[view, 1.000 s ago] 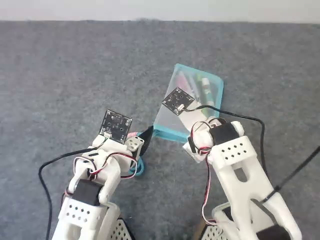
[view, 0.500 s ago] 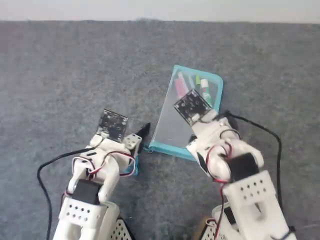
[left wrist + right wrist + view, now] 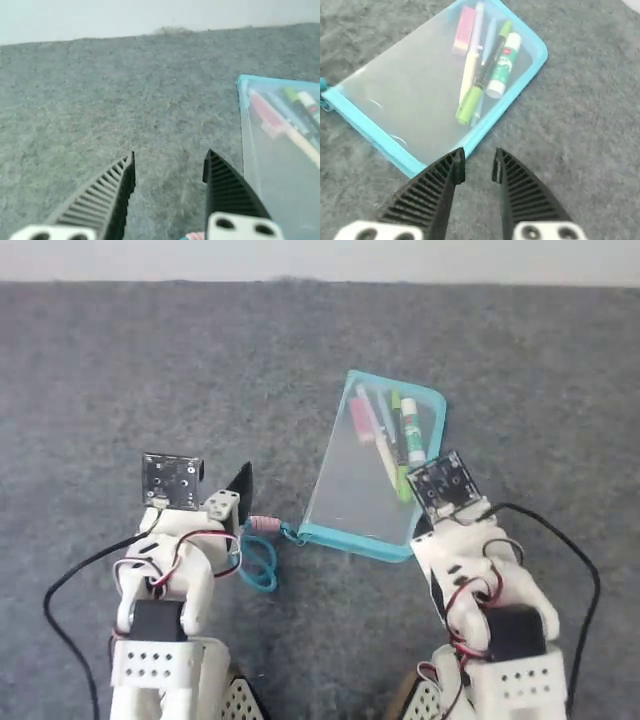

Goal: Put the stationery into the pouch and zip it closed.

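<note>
Grey mat (image 3: pixel 120 370) covers the table, with a pale wall (image 3: pixel 300 258) along its far edge. A teal cord loop (image 3: pixel 260 562) trails from the pouch's near corner and lies just beside the left arm.

The clear, teal-edged pouch (image 3: pixel 350 502) lies flat between the arms. Inside it are pens (image 3: pixel 470 85), a glue stick (image 3: pixel 502 65) and a pink eraser (image 3: pixel 464 31).

Left gripper (image 3: pixel 169 165): jaws partly open, empty, over bare mat; pouch off to its right, apart.

Right gripper (image 3: pixel 478 161): jaws narrowly parted, empty, tips just beside the pouch's near edge.

One pouch (image 3: pixel 385 95) — one eraser (image 3: pixel 465 30), one glue stick (image 3: pixel 504 65), several pens (image 3: pixel 470 75).
</note>
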Controlling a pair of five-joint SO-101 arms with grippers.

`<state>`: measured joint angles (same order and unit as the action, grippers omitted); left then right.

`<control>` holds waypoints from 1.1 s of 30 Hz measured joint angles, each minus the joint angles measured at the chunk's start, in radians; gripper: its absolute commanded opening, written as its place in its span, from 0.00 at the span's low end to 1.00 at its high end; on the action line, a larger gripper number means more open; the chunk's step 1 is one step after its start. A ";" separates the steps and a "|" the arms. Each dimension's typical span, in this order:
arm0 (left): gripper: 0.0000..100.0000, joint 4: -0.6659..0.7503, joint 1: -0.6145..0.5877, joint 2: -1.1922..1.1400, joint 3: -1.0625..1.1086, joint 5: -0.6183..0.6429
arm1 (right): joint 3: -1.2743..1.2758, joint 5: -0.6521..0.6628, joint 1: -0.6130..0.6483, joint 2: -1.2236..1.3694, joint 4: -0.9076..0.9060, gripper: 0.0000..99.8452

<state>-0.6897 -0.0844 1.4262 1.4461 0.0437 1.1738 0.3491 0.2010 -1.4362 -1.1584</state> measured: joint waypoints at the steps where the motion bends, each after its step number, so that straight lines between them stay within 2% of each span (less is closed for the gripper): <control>1: 0.21 0.011 0.000 0.000 0.000 0.000 | 0.023 0.000 -0.012 -0.021 0.000 0.08; 10: 0.21 0.025 0.028 0.000 0.000 0.000 | 0.213 0.000 -0.183 -0.244 0.000 0.08; 18: 0.22 -0.025 0.028 0.020 0.000 0.000 | 0.371 0.000 -0.199 -0.368 0.000 0.08; 25: 0.22 -0.203 0.029 0.333 0.044 0.000 | 0.456 0.000 -0.199 -0.370 0.003 0.08; 30: 0.22 -0.149 0.029 0.365 0.236 0.000 | 0.488 0.000 -0.199 -0.370 0.006 0.08; 33: 0.22 -0.117 0.025 0.364 0.247 0.002 | 0.489 0.000 -0.199 -0.370 0.006 0.08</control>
<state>-0.8063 -0.0598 1.7898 1.6932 0.0453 1.6632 0.3491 0.0015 -1.8059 -1.1523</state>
